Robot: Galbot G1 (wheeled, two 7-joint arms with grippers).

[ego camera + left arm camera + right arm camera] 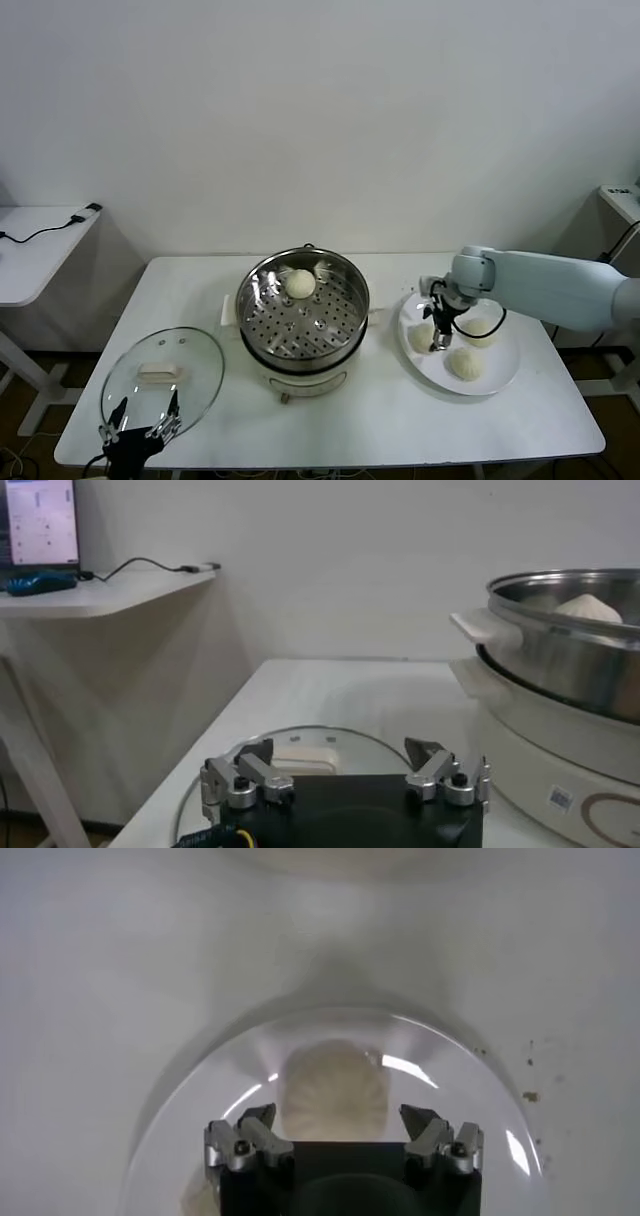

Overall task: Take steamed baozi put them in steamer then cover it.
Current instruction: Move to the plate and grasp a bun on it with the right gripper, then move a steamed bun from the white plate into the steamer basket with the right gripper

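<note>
The steamer (303,345) stands mid-table with one baozi (300,283) on its perforated tray. Three more baozi lie on a white plate (505,358) at the right. My right gripper (437,335) is open and hangs just above the plate's left baozi (421,337). In the right wrist view that baozi (333,1091) sits between the spread fingers of the right gripper (340,1120), untouched. The glass cover (162,378) lies flat at the front left. My left gripper (140,420) is open and empty at the cover's near edge, as the left wrist view (340,755) also shows.
The steamer's side handle (478,628) and cream base (540,750) rise to one side of the cover (300,742). A side table (40,245) with a cable stands at the far left. The table's front edge runs just below the cover and plate.
</note>
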